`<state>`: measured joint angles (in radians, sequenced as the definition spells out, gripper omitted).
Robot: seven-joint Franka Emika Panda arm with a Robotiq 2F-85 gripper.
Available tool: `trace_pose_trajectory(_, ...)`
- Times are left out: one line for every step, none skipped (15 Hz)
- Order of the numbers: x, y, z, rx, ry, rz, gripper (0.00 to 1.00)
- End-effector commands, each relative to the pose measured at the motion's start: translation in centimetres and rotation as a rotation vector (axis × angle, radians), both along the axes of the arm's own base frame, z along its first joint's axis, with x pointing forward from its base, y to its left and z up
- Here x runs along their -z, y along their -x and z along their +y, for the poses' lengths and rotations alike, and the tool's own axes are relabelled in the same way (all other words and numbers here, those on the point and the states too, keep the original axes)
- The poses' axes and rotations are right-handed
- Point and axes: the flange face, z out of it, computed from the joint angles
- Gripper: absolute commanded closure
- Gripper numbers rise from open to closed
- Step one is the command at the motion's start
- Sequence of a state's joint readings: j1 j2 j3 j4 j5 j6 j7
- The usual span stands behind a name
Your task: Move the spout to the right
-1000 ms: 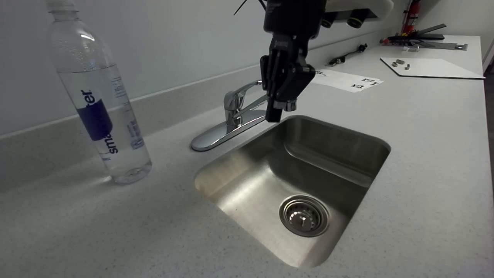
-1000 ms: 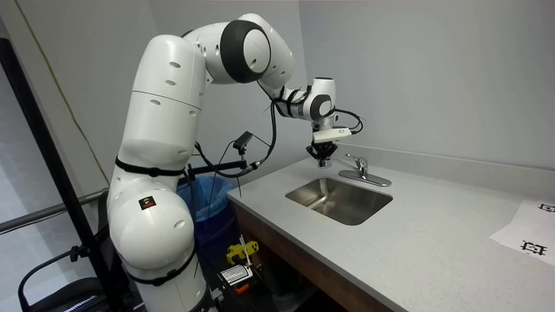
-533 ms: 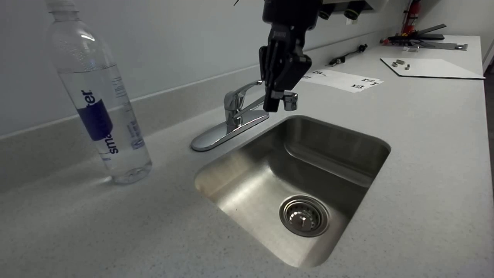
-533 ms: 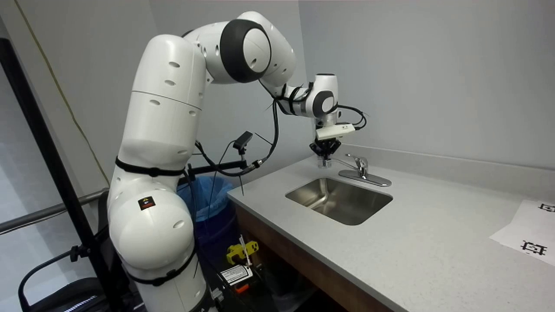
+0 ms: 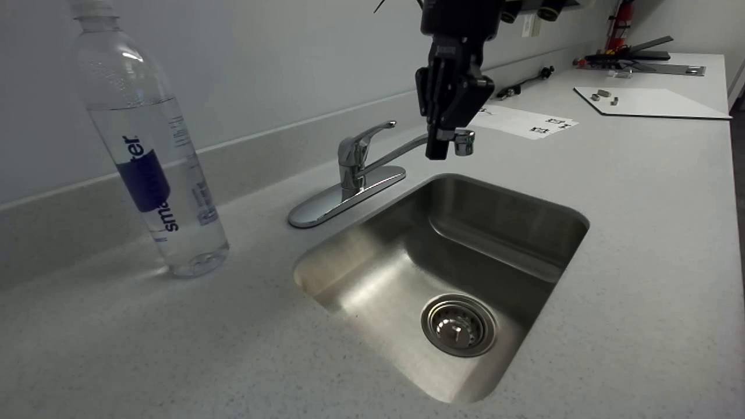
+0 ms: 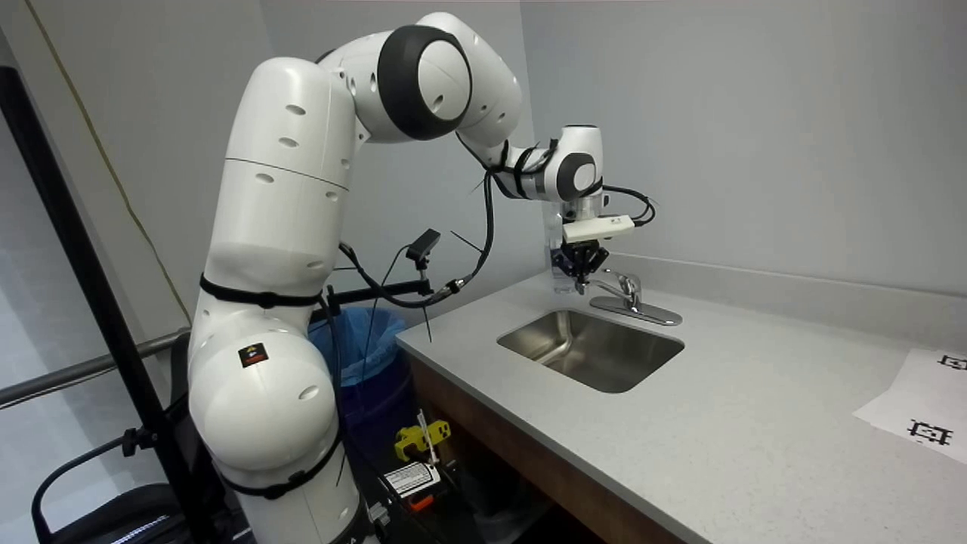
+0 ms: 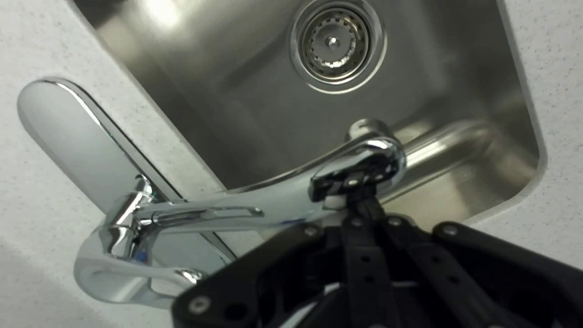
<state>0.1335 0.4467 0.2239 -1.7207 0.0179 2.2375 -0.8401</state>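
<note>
The spout (image 5: 397, 154) is a slim chrome tube reaching out from the faucet base beyond the sink's far-left rim in an exterior view. It shows smaller in an exterior view (image 6: 604, 286) and large across the wrist view (image 7: 278, 198). My gripper (image 5: 437, 152) points down with its fingers together, at the spout close to its downturned tip. In the wrist view the fingertips (image 7: 360, 207) overlap the spout's lower edge and look to be touching its side. Nothing shows between the fingers. The finger hides a short stretch of the spout in an exterior view.
The lever handle (image 5: 375, 132) rises above the spout's base. The steel sink (image 5: 372, 302) lies below, with a drain (image 7: 332, 43). A tall water bottle (image 5: 157, 192) stands on the counter beside the faucet. Papers with printed markers (image 6: 914, 412) lie further along the counter.
My gripper has risen slightly and moved along the counter, rightward in both exterior views. The spout has swung the same way with it, its tip now further from the bottle. The lever handle has not moved.
</note>
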Motion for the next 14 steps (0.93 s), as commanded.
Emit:
trace_pose_trajectory(-0.1, 0.3, -3.2, -0.008, 0.085, 0.007, 1.00)
trace_pose_trajectory(0.0, 0.2, -3.6, -0.010, 0.097, 0.000, 1.00)
trace_pose_trajectory(0.2, 0.1, -3.9, -0.009, 0.108, -0.007, 1.00)
trace_pose_trajectory(0.4, 0.1, -4.2, -0.011, 0.120, -0.013, 1.00)
trace_pose_trajectory(0.6, 0.0, -4.4, -0.013, 0.132, -0.018, 1.00)
trace_pose_trajectory(0.7, -0.1, -4.5, -0.014, 0.141, -0.022, 1.00)
trace_pose_trajectory(0.8, -0.1, -4.7, -0.016, 0.154, -0.028, 1.00)
trace_pose_trajectory(0.8, -0.1, -4.8, -0.018, 0.165, -0.034, 1.00)
trace_pose_trajectory(0.9, -0.1, -4.9, -0.018, 0.175, -0.040, 1.00)
trace_pose_trajectory(1.0, -0.1, -5.0, -0.020, 0.184, -0.045, 1.00)
trace_pose_trajectory(1.0, -0.1, -5.1, -0.021, 0.194, -0.052, 1.00)
trace_pose_trajectory(1.0, -0.2, -5.2, -0.021, 0.201, -0.057, 1.00)
trace_pose_trajectory(1.1, -0.3, -5.4, -0.019, 0.209, -0.064, 1.00)
trace_pose_trajectory(1.1, -0.4, -5.5, -0.018, 0.217, -0.071, 1.00)
